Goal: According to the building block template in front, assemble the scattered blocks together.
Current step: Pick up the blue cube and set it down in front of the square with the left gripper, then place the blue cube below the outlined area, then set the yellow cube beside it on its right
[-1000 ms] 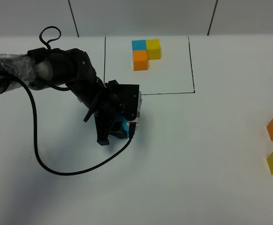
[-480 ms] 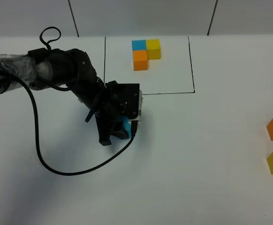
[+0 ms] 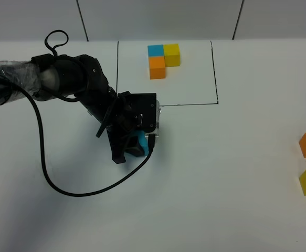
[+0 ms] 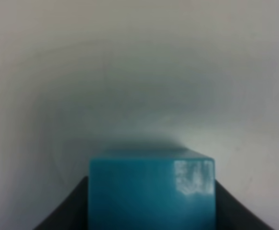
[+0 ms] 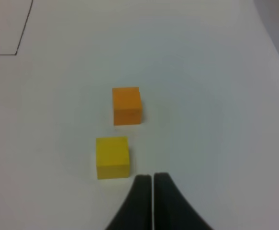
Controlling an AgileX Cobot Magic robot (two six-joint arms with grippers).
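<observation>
Your left gripper (image 3: 133,148) stays clamped on the blue cube (image 4: 151,191), low on the white table (image 3: 221,173) just outside the black frame of the template (image 3: 163,59). It has barely shifted in the last second, so the cube looks ready to be set down. The orange cube (image 5: 127,105) and yellow cube (image 5: 112,157) wait far right, by your right gripper (image 5: 152,178), its fingers pressed together and empty.

White table (image 3: 236,173) below a grey panelled wall (image 3: 158,18)
</observation>
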